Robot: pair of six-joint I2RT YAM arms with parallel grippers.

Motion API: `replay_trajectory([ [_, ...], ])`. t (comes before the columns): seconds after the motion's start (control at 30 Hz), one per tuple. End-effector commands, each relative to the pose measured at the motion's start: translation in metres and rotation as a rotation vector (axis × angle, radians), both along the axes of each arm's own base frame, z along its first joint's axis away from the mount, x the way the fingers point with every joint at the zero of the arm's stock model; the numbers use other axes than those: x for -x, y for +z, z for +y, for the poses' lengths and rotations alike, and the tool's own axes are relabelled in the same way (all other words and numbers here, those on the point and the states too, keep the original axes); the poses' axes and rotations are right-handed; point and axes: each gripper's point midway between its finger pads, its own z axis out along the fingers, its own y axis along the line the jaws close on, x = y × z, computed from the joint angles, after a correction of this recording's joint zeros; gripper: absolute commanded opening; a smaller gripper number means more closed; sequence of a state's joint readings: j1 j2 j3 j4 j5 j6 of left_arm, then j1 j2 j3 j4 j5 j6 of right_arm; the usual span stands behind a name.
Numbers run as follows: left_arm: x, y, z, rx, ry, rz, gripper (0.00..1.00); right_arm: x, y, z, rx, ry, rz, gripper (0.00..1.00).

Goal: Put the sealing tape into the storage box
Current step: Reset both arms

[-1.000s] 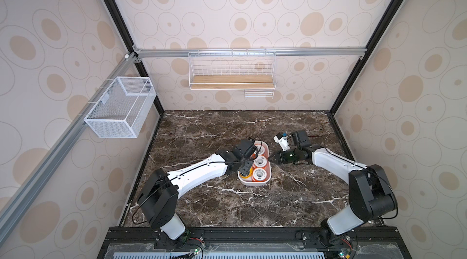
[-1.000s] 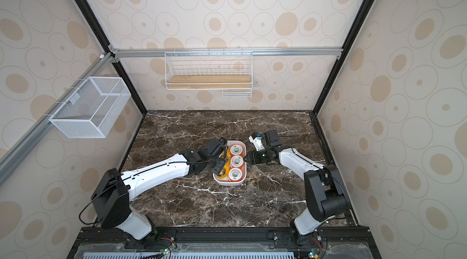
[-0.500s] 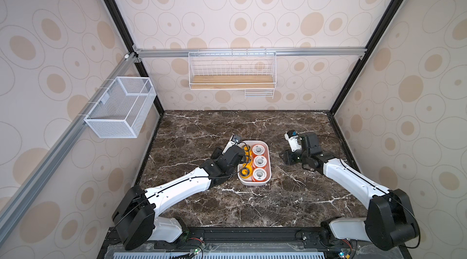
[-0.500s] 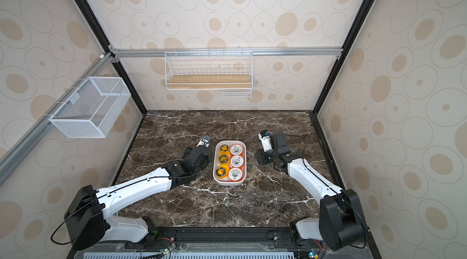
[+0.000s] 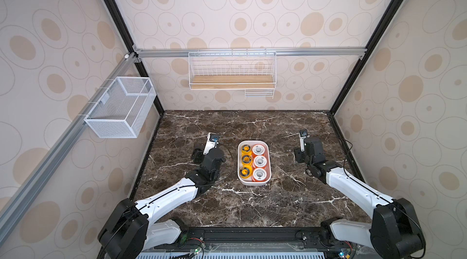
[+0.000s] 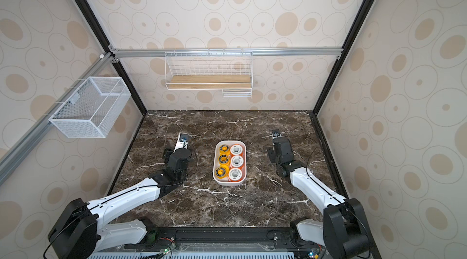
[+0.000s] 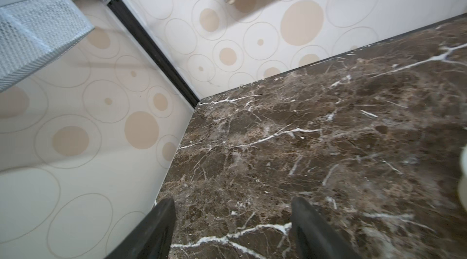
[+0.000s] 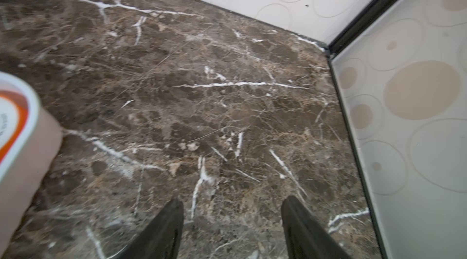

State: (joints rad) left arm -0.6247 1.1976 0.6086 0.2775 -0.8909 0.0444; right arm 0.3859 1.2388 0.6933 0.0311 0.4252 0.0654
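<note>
Dark brown marble with white veins (image 5: 242,202) forms the tabletop, closed in by walls papered with beige circles. At its centre sits the storage box (image 5: 253,183), a white rounded tub, and all the sealing tape that shows is inside it: both top views show six round faces in two rows, three yellow spools with dark ringed faces (image 5: 245,160) on the left arm's side and three orange spools with white label faces (image 5: 259,161) on the right arm's side. Whether more spools lie under them cannot be told. A white mesh basket (image 5: 118,108) hangs from the rail on the left wall, and a wire rack with a wooden board (image 5: 232,83) hangs on the back wall. The left gripper (image 7: 233,202) hangs over bare marble well to the left of the box, jaws wide apart with nothing between them; its wrist view catches the mesh basket from below and only a blurred white sliver of the box. The right gripper (image 8: 232,202) is likewise spread wide and holds nothing, well to the right of the box; its wrist view shows a corner of the box rim with one orange spool's edge inside.
</note>
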Motion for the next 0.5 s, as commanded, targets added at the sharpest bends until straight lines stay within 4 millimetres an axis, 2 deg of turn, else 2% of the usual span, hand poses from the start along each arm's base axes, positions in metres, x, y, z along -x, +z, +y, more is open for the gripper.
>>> replay_trajectory([
  [0.0, -0.001, 0.014, 0.026, 0.029, 0.086, -0.078, 0.81, -0.008, 0.012, -0.03, 0.102, -0.117, -0.087, 0.71],
  [0.1, 0.001, 0.005, 0.049, 0.039, 0.146, -0.075, 0.81, -0.009, 0.003, -0.045, 0.122, -0.158, -0.078, 0.74],
  [0.27, 0.005, -0.017, 0.091, 0.094, 0.248, -0.058, 0.94, -0.01, -0.021, -0.063, 0.091, -0.197, -0.036, 0.79],
  [0.3, 0.004, -0.021, 0.097, 0.104, 0.257, -0.05, 0.98, -0.012, -0.026, -0.069, 0.083, -0.209, -0.026, 0.79],
  [0.47, -0.004, -0.039, 0.115, 0.165, 0.262, -0.002, 0.99, -0.019, -0.043, -0.081, 0.053, -0.215, 0.02, 0.81],
])
